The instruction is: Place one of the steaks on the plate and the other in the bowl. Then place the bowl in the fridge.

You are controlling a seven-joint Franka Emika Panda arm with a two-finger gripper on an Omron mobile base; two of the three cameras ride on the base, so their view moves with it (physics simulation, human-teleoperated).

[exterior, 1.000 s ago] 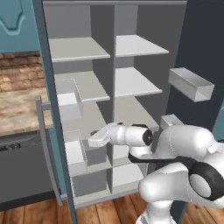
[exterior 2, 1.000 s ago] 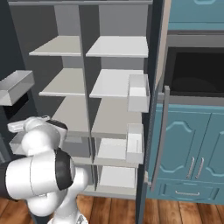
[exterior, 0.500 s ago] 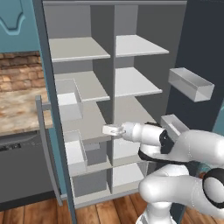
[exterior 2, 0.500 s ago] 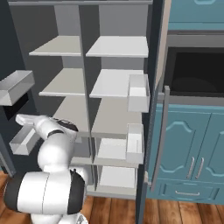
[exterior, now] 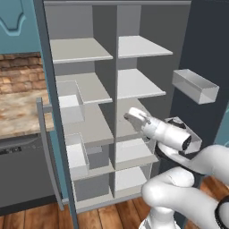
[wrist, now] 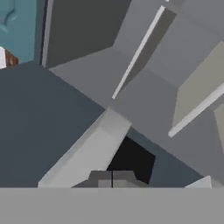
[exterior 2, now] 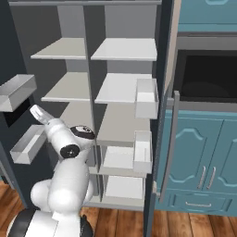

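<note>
The fridge [exterior: 85, 50] [exterior 2: 124, 49] stands open in front of me, and its pale grey shelves are bare. My gripper [exterior: 131, 115] [exterior 2: 36, 111] is shut on nothing and hangs in front of the middle shelves, pointing up and to the left. In the hand view its fingertips [wrist: 111, 177] are pressed together, facing the tilted fridge interior [wrist: 144, 87] and a dark door panel. The steaks, the plate and the bowl are out of view.
Both doors stand wide, with door bins [exterior: 195, 85] [exterior 2: 15, 91] jutting out near my arm. A stone counter [exterior: 18, 112] under a brick wall lies to the left. A dark oven [exterior 2: 208, 74] over teal cabinets [exterior 2: 199, 152] is on the right.
The arm has shifted a little in front of the fridge. The shut hand moved right and upward in the left base view and rose in the right base view.
</note>
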